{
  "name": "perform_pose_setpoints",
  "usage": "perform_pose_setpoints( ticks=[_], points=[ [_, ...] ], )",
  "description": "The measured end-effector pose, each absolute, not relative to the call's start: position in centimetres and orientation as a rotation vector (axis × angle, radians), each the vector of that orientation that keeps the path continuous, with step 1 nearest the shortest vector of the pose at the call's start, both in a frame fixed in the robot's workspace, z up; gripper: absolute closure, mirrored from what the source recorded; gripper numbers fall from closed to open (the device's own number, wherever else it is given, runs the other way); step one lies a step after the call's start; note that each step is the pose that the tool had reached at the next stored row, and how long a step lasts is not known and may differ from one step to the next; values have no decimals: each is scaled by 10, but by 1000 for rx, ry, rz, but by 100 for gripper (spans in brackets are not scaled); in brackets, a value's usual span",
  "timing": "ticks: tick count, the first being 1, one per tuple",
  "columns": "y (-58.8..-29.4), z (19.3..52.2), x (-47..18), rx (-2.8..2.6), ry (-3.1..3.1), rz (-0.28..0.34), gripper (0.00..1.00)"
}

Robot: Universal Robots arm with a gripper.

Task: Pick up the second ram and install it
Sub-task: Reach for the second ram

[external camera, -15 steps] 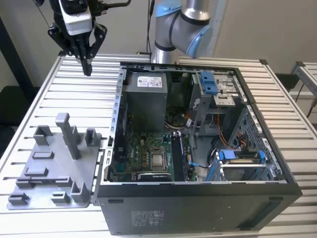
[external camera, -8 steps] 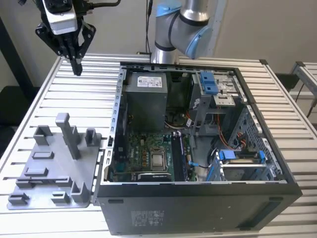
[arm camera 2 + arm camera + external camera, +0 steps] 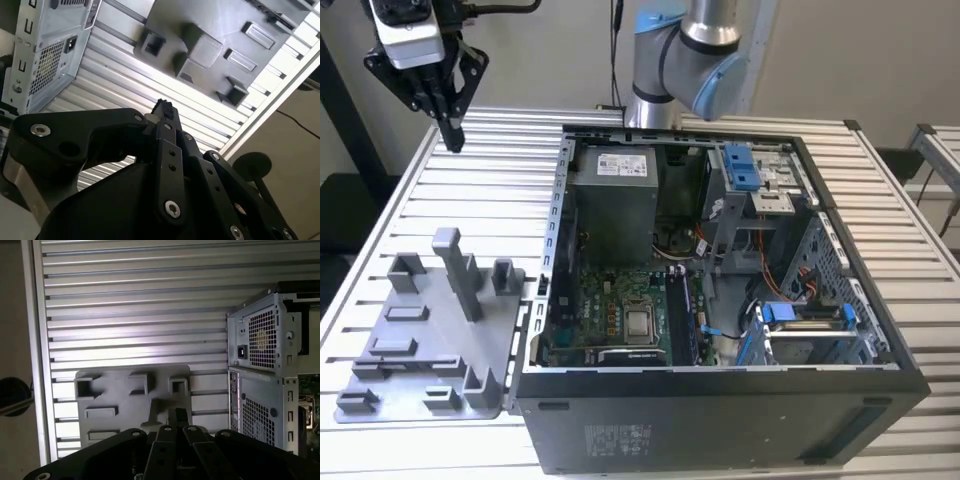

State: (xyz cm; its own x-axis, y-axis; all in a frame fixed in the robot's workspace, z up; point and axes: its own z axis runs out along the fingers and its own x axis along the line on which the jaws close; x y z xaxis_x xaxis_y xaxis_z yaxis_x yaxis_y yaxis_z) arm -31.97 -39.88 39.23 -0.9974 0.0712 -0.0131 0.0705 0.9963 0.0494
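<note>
My gripper [image 3: 453, 140] hangs high over the far corner of the table on the exterior view's left. It points down, with its black fingers closed together and nothing between them. Both wrist views show the tips [image 3: 162, 106] [image 3: 176, 416] pressed together. Below and nearer the camera lies the grey holder plate [image 3: 420, 350] [image 3: 115, 390] [image 3: 210, 30] with its blocks and a tall post [image 3: 457, 272]. The second ram is hidden from me. The open computer case [image 3: 720, 420] lies to the exterior view's right, with its motherboard [image 3: 620, 300] exposed.
The slatted metal table [image 3: 490, 190] carries everything. The case's rear panel with vents [image 3: 260, 340] [image 3: 45, 60] stands beside the holder plate. The arm's base [image 3: 690, 60] rises behind the case. Blue drive latches [image 3: 740, 165] and cables sit inside the case.
</note>
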Motion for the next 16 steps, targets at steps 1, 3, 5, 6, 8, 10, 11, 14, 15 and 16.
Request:
perform_pose_setpoints(
  ticks=[1, 3, 5, 6, 8, 10, 11, 14, 15, 16],
  points=[
    [-399, 392, -323, 111, 3124, 76, 89],
    [-399, 392, -329, 111, 3124, 77, 89],
    [-399, 392, -336, 111, 3124, 77, 89],
    [-399, 392, -340, 111, 3124, 77, 89],
    [-399, 392, -347, 111, 3124, 77, 89],
    [-399, 392, -355, 111, 3124, 77, 89],
    [-399, 391, -358, 111, 3124, 77, 89],
    [-399, 391, -370, 111, 3124, 77, 89],
    [-399, 391, -373, 111, 3124, 77, 89],
    [-399, 391, -377, 111, 3124, 78, 89]
  ],
)
